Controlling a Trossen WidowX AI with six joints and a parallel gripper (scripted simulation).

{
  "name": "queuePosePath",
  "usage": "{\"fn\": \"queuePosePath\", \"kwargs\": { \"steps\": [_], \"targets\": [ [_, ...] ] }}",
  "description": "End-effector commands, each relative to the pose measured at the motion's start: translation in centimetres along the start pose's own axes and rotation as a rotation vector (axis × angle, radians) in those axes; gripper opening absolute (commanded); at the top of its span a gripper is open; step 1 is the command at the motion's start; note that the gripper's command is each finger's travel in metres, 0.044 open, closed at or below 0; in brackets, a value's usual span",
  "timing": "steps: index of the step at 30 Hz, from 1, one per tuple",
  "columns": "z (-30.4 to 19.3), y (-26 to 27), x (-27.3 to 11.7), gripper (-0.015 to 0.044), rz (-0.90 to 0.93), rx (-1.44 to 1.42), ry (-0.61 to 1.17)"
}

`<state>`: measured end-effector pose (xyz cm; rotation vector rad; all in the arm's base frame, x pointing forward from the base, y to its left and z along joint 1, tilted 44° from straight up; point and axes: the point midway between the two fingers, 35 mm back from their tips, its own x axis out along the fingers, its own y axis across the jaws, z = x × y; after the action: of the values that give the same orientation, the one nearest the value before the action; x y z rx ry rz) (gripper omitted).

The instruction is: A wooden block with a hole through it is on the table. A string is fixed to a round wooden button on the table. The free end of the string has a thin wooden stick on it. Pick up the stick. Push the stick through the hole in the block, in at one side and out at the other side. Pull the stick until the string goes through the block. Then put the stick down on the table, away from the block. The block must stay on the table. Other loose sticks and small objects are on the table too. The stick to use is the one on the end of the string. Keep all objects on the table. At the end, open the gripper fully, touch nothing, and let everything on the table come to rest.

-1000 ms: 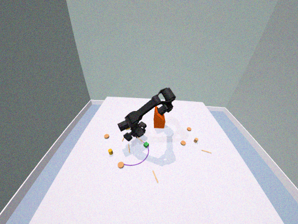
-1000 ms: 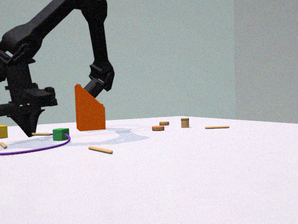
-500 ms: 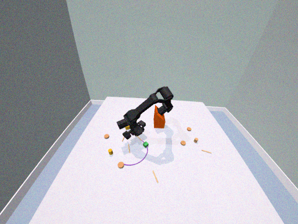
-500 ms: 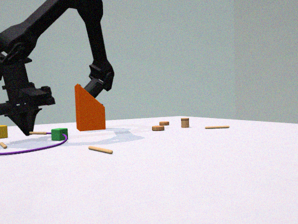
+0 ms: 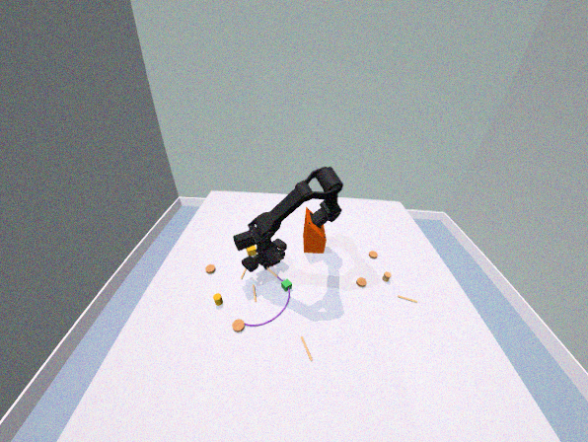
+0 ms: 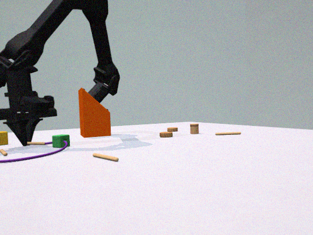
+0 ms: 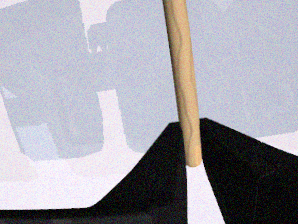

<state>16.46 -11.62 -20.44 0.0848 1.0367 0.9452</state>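
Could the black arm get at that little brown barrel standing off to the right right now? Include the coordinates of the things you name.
Probably not straight away: its claw (image 5: pixel 268 266) (image 6: pixel 27 144) (image 7: pixel 188 131) is shut on the stick (image 5: pixel 271 271) (image 6: pixel 37 143) (image 7: pixel 185 75). Nothing seems to crowd the barrel (image 5: pixel 387 276) (image 6: pixel 194 129), but whether the arm reaches that far, I can't tell.

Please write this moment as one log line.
end effector: shut on string's stick | string: through green block | block: on table
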Motion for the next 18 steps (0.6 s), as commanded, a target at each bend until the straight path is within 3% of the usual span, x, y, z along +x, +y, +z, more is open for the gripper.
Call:
{"fn": "queuePosePath", "kwargs": {
  "steps": [1,4,12,16,18],
  "targets": [
    [-0.2,0.2,0.2,0.0,-0.018,0.004,0.001],
    [-0.2,0.2,0.2,0.0,-0.018,0.004,0.001],
    [0.0,0.0,-0.9,0.021,-0.011,0.003,-0.003],
    [0.4,0.4,-7.0,0.021,0.0,0.011,-0.001],
    [0.4,0.6,-8.0,0.021,0.002,0.013,-0.002]
  ]
}}
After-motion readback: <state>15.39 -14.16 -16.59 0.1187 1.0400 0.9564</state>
